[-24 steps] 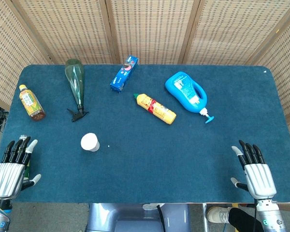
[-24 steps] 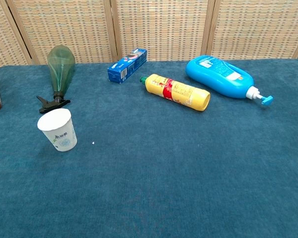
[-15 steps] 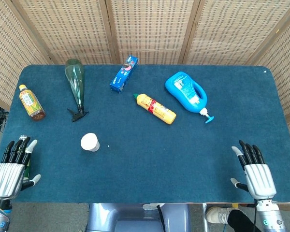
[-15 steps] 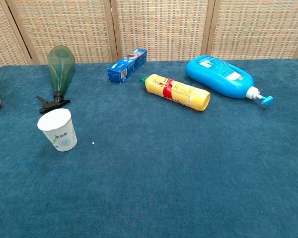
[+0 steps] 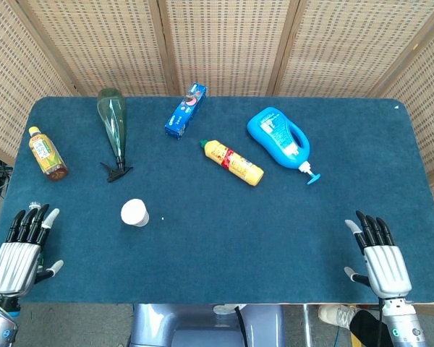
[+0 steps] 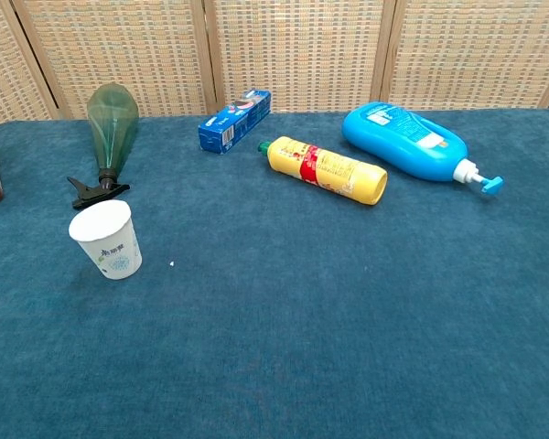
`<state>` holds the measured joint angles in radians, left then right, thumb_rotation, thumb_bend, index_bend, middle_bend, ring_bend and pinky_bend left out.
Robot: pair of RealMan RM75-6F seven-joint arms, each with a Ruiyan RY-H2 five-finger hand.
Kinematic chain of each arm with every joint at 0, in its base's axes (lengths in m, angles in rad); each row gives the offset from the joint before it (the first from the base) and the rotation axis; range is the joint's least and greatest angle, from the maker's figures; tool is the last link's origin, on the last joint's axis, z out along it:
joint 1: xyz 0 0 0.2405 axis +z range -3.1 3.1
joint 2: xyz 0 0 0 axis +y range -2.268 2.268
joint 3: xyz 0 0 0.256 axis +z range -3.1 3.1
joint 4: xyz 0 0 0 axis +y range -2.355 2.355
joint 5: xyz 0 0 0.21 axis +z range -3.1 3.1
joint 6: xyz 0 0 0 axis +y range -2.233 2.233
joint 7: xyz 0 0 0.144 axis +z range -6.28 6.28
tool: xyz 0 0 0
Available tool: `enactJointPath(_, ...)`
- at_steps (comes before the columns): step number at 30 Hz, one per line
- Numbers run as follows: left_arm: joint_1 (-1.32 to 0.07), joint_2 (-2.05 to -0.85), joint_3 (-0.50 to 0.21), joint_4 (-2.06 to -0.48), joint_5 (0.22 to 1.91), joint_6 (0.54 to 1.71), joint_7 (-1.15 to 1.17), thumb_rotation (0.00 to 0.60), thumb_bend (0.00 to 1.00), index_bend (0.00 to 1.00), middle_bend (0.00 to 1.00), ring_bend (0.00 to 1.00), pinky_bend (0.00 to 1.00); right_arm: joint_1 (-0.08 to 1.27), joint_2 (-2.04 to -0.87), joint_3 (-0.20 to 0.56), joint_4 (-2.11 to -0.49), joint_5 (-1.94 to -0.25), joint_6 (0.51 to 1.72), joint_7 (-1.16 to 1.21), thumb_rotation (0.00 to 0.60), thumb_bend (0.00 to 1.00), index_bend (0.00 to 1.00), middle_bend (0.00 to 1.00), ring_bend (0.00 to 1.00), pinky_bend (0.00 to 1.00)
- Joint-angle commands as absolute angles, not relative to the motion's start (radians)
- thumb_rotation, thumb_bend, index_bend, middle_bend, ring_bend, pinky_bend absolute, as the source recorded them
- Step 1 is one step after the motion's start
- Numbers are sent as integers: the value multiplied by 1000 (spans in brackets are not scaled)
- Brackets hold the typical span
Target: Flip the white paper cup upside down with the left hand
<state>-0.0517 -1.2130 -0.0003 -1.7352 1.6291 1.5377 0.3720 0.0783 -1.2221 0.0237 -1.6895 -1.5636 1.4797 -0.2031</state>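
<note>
The white paper cup (image 5: pixel 134 212) (image 6: pixel 107 239) stands upright, mouth up, on the blue table left of centre. My left hand (image 5: pixel 18 249) hovers over the table's near left corner, fingers apart and holding nothing, well to the left of the cup. Over at the near right corner my right hand (image 5: pixel 382 259) hovers the same way, empty with fingers spread. Neither hand shows in the chest view.
A green spray bottle (image 5: pixel 113 127) lies behind the cup, a tea bottle (image 5: pixel 46 153) at far left. Further back lie a blue toothpaste box (image 5: pixel 186 110), a yellow bottle (image 5: pixel 233 163) and a blue pump bottle (image 5: pixel 281 140). Wicker screens stand behind the table (image 5: pixel 224 238).
Both hands have shifted very slightly; the cup and the other objects have not moved.
</note>
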Motion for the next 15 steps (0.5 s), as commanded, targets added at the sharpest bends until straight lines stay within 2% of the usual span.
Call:
enactJointPath(1, -63, -1216, -6, -1745, 1621, 1520, 375, 600, 100, 0, 0, 0, 0, 78, -1221, 22, -1690, -1560, 1475, -200, 600, 79, 0, 0, 0, 0)
enactJointPath(7, -128, -1208, -49, -1793, 1556, 1421, 436, 600, 121, 10, 0, 0, 0, 81, -1224, 15, -1693, -1566, 1466, -208, 600, 80, 0, 0, 0, 0)
enactJointPath(15, -261, -1217, -123, -1879, 1374, 1222, 546, 600, 190, 160, 0, 0, 0, 81, -1225, 9, -1693, -1568, 1459, -209, 600, 79, 0, 0, 0, 0)
